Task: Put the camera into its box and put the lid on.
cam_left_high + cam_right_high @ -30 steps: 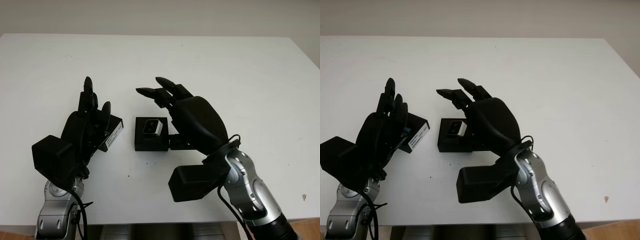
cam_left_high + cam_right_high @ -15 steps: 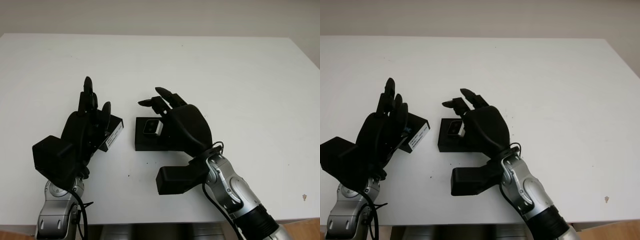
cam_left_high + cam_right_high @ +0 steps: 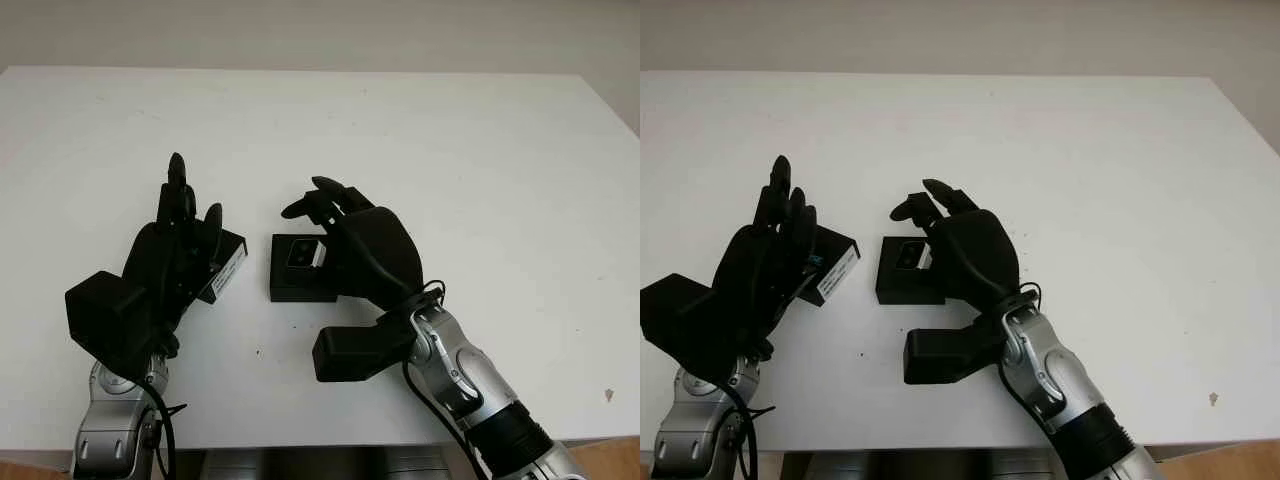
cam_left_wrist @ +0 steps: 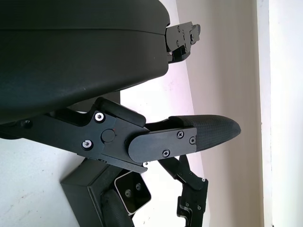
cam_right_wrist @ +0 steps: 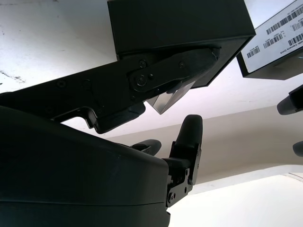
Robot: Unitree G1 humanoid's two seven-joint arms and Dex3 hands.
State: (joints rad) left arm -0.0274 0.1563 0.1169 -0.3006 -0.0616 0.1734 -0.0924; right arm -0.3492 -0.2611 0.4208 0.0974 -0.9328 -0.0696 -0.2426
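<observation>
Both robot hands (image 3: 178,250) (image 3: 355,240) open, mid-table.

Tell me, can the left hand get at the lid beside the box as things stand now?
Probably yes. The left hand, open, is already over the lid, which lies on the table left of the box. The right hand is over the box, apart from it.

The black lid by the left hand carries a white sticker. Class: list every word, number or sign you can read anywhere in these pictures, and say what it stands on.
White sticker on the lid: barcodes and lines of small print, too small to read.
Camera in the box: no legible text.
Black face of the lid: blue lettering, partly hidden.
Nothing else bears writing.
</observation>
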